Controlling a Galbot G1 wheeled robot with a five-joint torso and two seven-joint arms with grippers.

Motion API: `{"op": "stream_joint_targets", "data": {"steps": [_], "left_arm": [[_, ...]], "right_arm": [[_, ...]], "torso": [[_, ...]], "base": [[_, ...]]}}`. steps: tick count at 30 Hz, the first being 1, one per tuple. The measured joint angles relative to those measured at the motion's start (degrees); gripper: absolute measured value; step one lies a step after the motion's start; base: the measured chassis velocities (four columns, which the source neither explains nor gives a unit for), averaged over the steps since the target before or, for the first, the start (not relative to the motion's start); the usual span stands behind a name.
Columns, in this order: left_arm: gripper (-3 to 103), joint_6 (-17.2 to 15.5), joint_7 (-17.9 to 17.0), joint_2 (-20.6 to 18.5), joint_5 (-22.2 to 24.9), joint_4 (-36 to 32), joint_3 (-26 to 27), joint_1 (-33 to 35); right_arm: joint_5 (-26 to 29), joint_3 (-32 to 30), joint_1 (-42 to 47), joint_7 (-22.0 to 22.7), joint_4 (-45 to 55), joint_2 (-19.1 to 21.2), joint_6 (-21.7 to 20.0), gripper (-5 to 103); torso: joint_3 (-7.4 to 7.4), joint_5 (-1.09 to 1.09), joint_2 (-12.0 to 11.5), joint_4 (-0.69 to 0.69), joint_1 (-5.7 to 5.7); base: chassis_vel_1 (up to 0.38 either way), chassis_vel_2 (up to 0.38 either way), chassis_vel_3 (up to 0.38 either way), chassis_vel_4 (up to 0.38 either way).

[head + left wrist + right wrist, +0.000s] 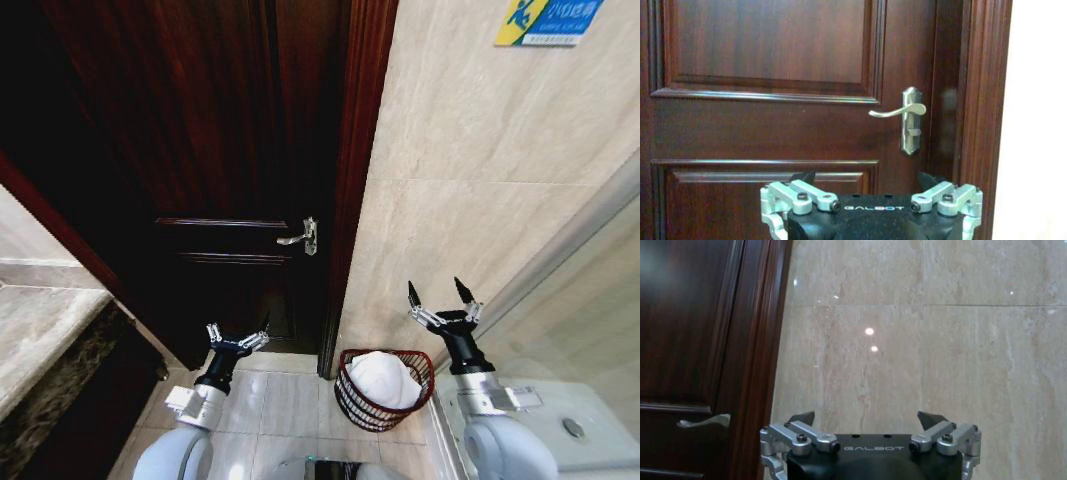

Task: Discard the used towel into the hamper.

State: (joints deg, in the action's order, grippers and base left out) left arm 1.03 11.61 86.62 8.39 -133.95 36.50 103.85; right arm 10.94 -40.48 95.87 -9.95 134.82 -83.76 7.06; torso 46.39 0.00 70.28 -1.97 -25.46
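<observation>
**A:** So both hands are up and empty right now. The left hand (pixel 238 338) has its fingers spread with nothing between them, facing the dark reddish-brown panelled wooden door (pixel 773 75). The right hand (pixel 441 301) is released too, fingers wide, pointed at the beige marble-look tiled wall (pixel 927 340).

**B:** And the towel?

**A:** Looks like it's in already. The small round dark reddish-brown wicker-style hamper (pixel 352 398) with lattice sides sits on the floor below the right hand and a bit toward the left one, close to the door frame. The crumpled white towel (pixel 385 380) is bunched up inside.

**B:** Anything that could still go sideways?

**A:** My guess: the towel is mounded pretty high, near rim level, so a nudge from an arm or the base could tip the light hamper or drag cloth over the edge. Farther out, the silver lever door handle (pixel 903 112) is ahead of the left hand, and a careless swing could catch it.
</observation>
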Motion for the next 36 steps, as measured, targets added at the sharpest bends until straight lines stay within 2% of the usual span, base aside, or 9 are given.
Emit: {"op": "stream_joint_targets", "data": {"steps": [36], "left_arm": [[100,0.00,0.00,0.00,0.00,0.00,0.00,0.00]], "right_arm": [[0.00,0.00,0.01,0.00,0.00,0.00,0.00,100]], "torso": [[-0.01,-0.01,0.01,0.00,0.01]], "base": [[0.110,-0.109,-0.112,0.108]]}}
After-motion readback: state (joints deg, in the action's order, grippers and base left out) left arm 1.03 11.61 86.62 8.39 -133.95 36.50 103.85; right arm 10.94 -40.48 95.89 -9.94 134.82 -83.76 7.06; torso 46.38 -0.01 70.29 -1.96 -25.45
